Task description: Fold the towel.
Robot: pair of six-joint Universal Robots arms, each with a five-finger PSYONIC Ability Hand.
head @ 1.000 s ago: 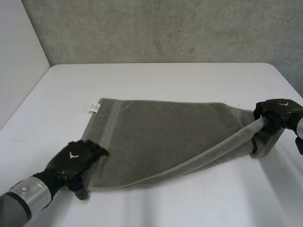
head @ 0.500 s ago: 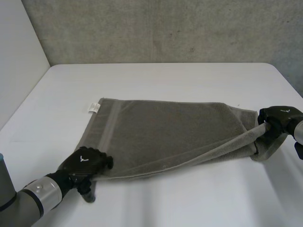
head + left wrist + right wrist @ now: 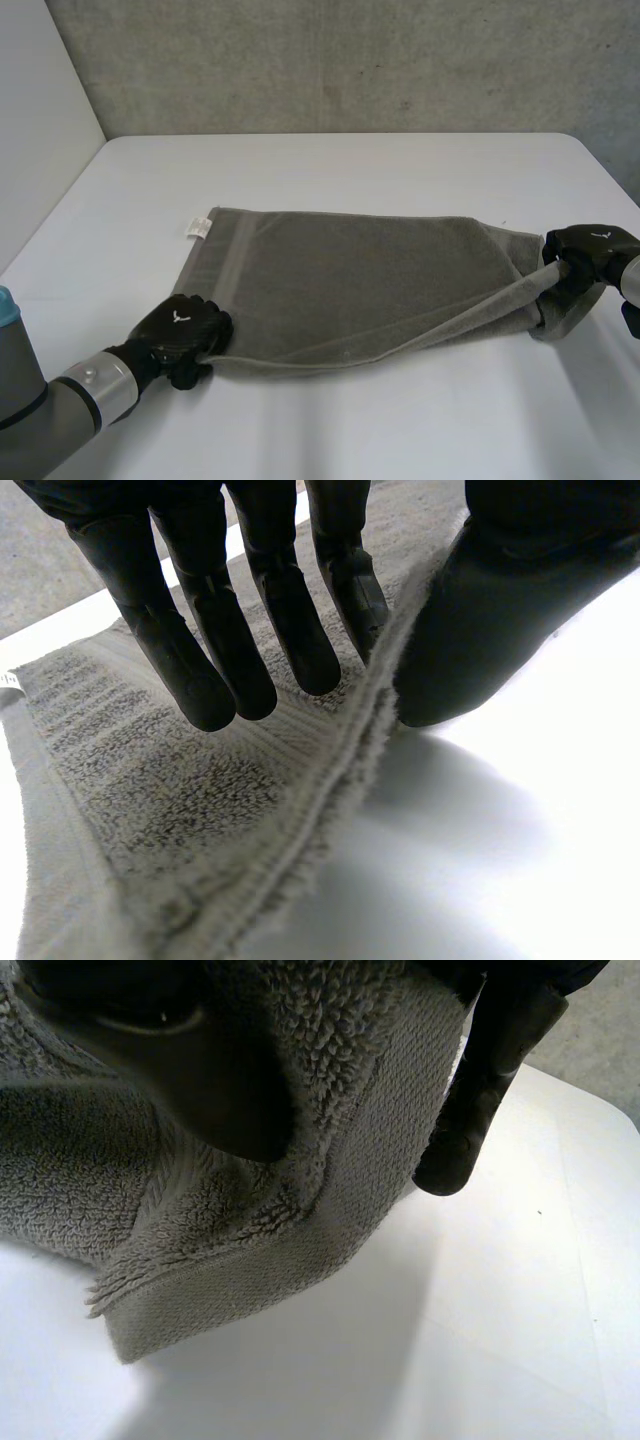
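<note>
Grey towel (image 3: pixel 350 280): lies on the white surface (image 3: pixel 330 170), long axis left to right, label (image 3: pixel 197 226) at the far-left corner. Near long edge is raised and taut, probably ready to be carried over to the far edge. Near-left corner: left hand (image 3: pixel 185 330), edge nipped between thumb and fingers (image 3: pixel 290 620). Lifted near-right corner: right hand (image 3: pixel 590 250), clamped on the cloth.

1. You are working on a white table (image 3: pixel 350 165) with a smooth, matte top and rounded far corners.
2. Behind its far edge you face a rough, speckled grey concrete wall (image 3: pixel 350 60).
3. A plain white panel (image 3: pixel 40 110) stands along the table's left side.
</note>
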